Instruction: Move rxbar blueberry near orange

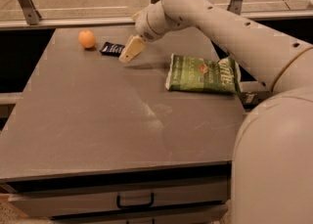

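Note:
The rxbar blueberry, a small dark navy bar with white lettering, lies flat on the grey table at the back left. The orange sits just left of it, a small gap between them. My gripper, with cream fingers pointing down and left, hangs just right of the bar. It is open and holds nothing; the bar rests free on the table.
A green chip bag lies on the right side of the table, under my arm. A metal rail with posts runs behind the table. A drawer with a handle is at the front.

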